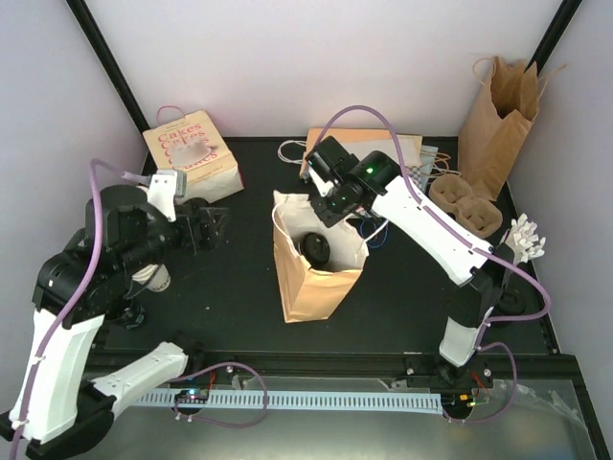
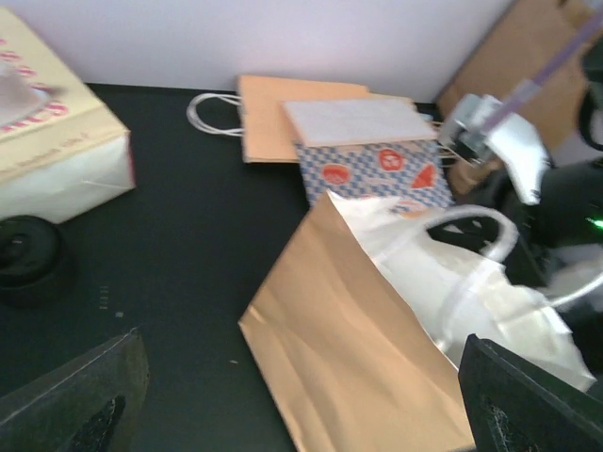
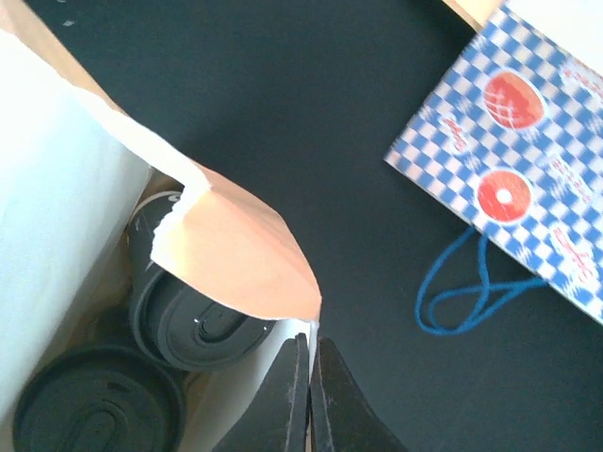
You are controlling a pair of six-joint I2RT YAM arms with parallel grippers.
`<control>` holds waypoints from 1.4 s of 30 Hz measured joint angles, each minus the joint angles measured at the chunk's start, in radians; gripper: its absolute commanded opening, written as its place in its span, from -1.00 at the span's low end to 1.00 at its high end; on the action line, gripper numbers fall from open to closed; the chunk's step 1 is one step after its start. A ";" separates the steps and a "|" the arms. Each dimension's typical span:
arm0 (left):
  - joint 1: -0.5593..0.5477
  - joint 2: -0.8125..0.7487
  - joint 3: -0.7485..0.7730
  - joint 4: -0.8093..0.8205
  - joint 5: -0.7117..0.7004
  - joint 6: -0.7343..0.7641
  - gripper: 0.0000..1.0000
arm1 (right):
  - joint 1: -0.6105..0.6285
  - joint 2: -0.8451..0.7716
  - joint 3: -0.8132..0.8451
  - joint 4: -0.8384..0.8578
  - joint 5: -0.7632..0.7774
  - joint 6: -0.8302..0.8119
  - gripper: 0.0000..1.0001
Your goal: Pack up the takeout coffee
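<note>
A brown paper bag (image 1: 316,278) stands open in the middle of the table. Inside it are two dark cups with black lids, the takeout coffee; one (image 3: 203,325) leans near the bag's rim and the other (image 3: 89,405) is deeper. One lid shows from above (image 1: 316,249). My right gripper (image 1: 328,211) is shut on the bag's rim (image 3: 259,273), and its fingers (image 3: 287,405) pinch the paper edge. My left gripper (image 1: 206,228) is open and empty, left of the bag. Its fingers (image 2: 75,400) frame the bag's side (image 2: 358,339).
A "Cakes" box (image 1: 192,153) stands at the back left with loose black lids (image 2: 28,250) beside it. A lidless cream cup (image 1: 153,278) sits under the left arm. Flat bags (image 1: 383,149), a blue-checked bag (image 3: 528,141), a cup carrier (image 1: 466,206) and a tall brown bag (image 1: 498,120) fill the back right.
</note>
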 measured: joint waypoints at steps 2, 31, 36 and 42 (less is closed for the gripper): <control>0.076 0.036 0.034 -0.029 0.011 0.040 0.86 | 0.006 0.015 0.018 0.018 -0.026 -0.053 -0.97; 0.192 -0.048 -0.253 0.156 0.085 0.240 0.85 | 0.195 -0.059 0.239 -0.046 0.106 0.021 0.38; 0.192 -0.012 -0.258 0.215 0.089 0.258 0.86 | 0.195 -0.158 0.162 -0.074 0.151 0.123 0.41; 0.192 0.058 -0.257 0.275 0.110 0.280 0.87 | 0.206 -0.293 -0.066 -0.105 0.153 0.251 0.44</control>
